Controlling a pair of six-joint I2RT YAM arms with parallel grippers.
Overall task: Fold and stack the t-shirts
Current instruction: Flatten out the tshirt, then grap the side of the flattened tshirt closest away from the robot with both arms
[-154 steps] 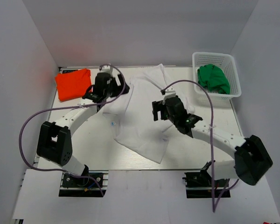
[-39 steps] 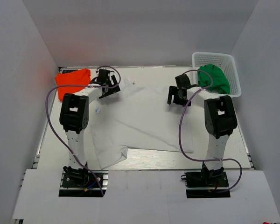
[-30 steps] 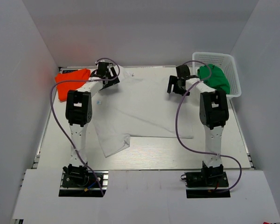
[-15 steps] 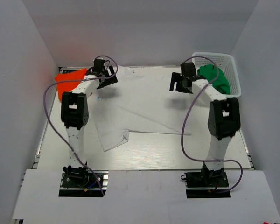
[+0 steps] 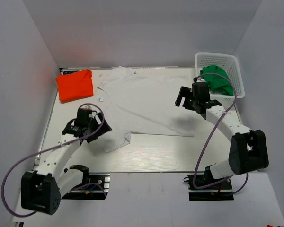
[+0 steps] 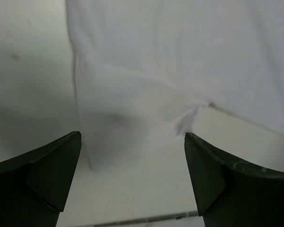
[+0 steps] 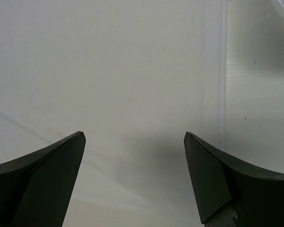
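The white t-shirt [image 5: 146, 101] lies spread flat across the middle of the table, its near-left corner [image 5: 118, 140] folded over. My left gripper [image 5: 100, 128] hovers open just left of that corner. In the left wrist view the crumpled corner [image 6: 146, 118] lies ahead of the open left gripper [image 6: 132, 137], with nothing between the fingers. My right gripper [image 5: 183, 100] hangs open above the shirt's right edge. In the right wrist view the shirt [image 7: 109, 71] fills the space under the empty right gripper [image 7: 135, 135]. The orange t-shirt [image 5: 75, 85] lies folded at the far left. The green t-shirt [image 5: 217, 79] sits bunched in the basket.
The white lattice basket [image 5: 217, 58] stands at the far right corner. Grey walls close in the table on three sides. A purple cable loops from each arm. Bare table [image 5: 146, 153] shows in front of the shirt, and a strip of table [image 7: 255, 94] lies right of its hem.
Both grippers have left the shirt's far corners and drawn back toward me. The left arm now sits low by the near-left corner, the right by the right edge. The shirt lies flatter.
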